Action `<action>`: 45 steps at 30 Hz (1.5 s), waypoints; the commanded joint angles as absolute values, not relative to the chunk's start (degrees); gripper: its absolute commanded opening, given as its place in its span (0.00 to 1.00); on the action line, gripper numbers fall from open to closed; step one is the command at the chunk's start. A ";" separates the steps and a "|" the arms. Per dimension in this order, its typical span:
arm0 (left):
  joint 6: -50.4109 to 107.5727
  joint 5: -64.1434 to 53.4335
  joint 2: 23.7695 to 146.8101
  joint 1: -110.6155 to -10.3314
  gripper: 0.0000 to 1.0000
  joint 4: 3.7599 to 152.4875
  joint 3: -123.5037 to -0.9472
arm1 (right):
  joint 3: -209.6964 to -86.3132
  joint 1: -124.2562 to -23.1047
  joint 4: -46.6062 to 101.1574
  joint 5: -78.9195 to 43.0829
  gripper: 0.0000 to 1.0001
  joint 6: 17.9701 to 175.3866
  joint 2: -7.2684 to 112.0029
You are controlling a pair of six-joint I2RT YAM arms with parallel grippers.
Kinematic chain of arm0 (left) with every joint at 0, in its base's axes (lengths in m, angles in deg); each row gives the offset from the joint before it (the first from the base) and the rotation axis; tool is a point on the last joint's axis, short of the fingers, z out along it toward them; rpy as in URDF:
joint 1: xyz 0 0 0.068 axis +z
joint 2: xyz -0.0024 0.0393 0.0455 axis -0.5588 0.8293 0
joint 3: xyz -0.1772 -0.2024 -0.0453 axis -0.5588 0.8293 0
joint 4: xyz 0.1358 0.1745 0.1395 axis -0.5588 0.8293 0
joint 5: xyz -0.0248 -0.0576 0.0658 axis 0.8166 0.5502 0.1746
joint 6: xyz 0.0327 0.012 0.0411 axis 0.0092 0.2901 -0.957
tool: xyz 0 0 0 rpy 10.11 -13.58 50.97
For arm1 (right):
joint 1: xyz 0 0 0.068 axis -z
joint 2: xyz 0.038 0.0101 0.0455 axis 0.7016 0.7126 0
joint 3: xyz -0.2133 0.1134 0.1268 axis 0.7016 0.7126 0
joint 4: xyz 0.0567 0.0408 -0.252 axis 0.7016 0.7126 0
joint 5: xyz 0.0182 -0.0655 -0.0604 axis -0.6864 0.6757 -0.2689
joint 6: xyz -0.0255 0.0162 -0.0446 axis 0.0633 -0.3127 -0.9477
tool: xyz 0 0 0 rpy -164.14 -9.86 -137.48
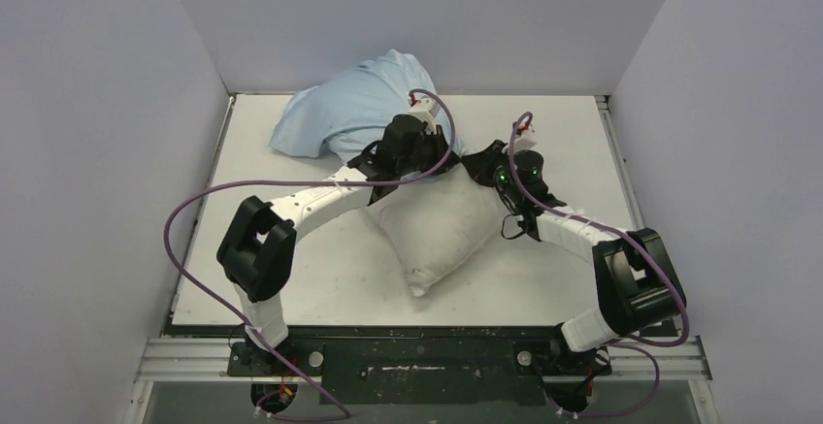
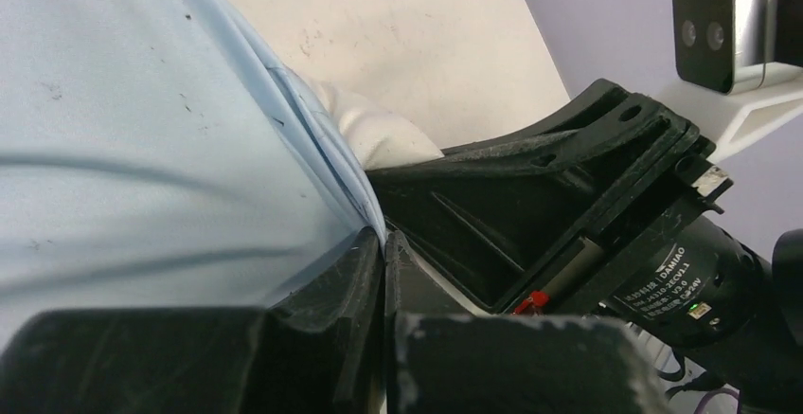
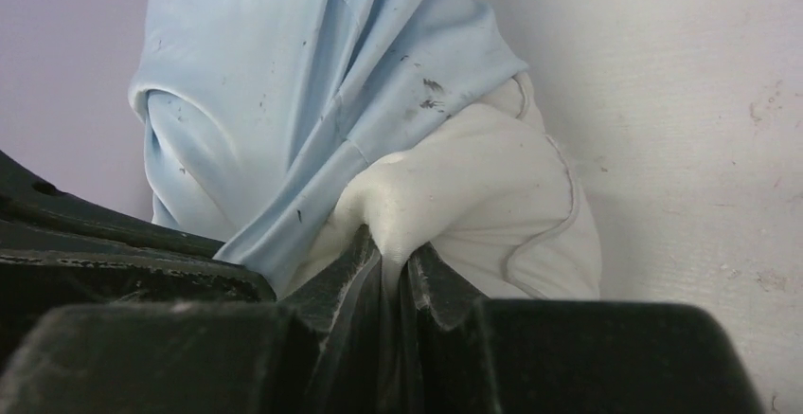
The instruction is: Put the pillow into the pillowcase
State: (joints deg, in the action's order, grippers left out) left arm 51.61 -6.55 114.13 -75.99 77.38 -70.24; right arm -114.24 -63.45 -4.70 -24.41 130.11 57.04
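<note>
Back wall (image 1: 417, 16) just behind pillowcase (image 1: 340, 114), pillow (image 1: 442, 235) nearer

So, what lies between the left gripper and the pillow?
The pillowcase edge, which the left gripper pinches; the pillow peeks out past it. Left wrist view.

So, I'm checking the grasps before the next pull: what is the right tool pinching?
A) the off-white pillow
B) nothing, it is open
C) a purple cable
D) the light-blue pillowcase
A: in the right wrist view the right tool is shut on a fold of the off-white pillow, while the pillowcase lies beyond it.
</note>
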 commanded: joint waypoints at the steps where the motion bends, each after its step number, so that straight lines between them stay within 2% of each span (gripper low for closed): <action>1: 53.61 1.32 109.85 -77.71 0.02 77.39 -70.64 | -115.69 -63.81 -8.68 -17.30 0.06 131.55 55.88; 6: 50.65 1.50 106.92 -72.66 0.39 83.72 -73.46 | -115.99 -63.86 1.78 -14.01 0.33 127.80 50.48; 9: 48.54 0.27 102.97 -68.46 0.53 86.38 -72.69 | -118.20 -63.95 9.65 -13.37 0.53 124.78 46.61; 12: 47.53 1.05 98.62 -63.17 0.57 88.07 -70.02 | -121.46 -64.62 17.32 -15.15 0.64 120.72 45.12; 16: 48.21 3.41 93.87 -55.44 0.59 88.45 -64.08 | -127.06 -67.93 28.89 -14.80 0.74 115.30 44.74; 21: 54.54 10.95 89.08 -45.11 0.62 81.82 -52.51 | -132.93 -78.43 37.72 -3.74 0.89 109.79 44.98; 22: 56.16 12.84 88.32 -43.34 0.68 78.62 -49.84 | -134.25 -81.07 38.91 -1.23 0.93 108.84 45.24; 24: 60.34 16.83 87.61 -40.48 0.72 72.78 -44.51 | -137.42 -87.27 41.59 3.39 1.00 106.33 46.90; 26: 63.01 19.32 87.86 -37.89 0.74 69.20 -41.27 | -140.47 -92.28 44.20 7.92 1.00 104.26 49.38; 28: 64.29 20.83 88.25 -35.92 0.82 67.66 -38.98 | -143.34 -96.90 46.38 12.63 1.00 101.84 52.72; 31: 65.44 22.02 88.33 -34.32 0.83 66.32 -36.30 | -147.21 -102.75 48.80 19.68 1.00 98.42 58.56; 35: 68.28 22.74 88.58 -32.39 0.82 62.31 -32.00 | -150.92 -107.66 49.69 27.22 1.00 95.35 66.38; 41: 73.63 23.81 92.50 -32.56 0.73 51.56 -25.60 | -152.89 -107.63 47.46 33.11 0.99 92.29 75.56; 43: 75.17 23.98 94.12 -33.03 0.72 48.15 -23.79 | -153.89 -106.81 48.54 34.20 0.96 92.36 78.31; 44: 76.12 24.07 94.88 -33.21 0.71 46.59 -23.33 | -153.86 -106.32 48.60 33.85 0.92 92.52 78.84; 45: 76.86 24.21 95.64 -33.49 0.71 44.57 -22.88 | -153.59 -105.75 48.09 32.93 0.83 92.78 78.98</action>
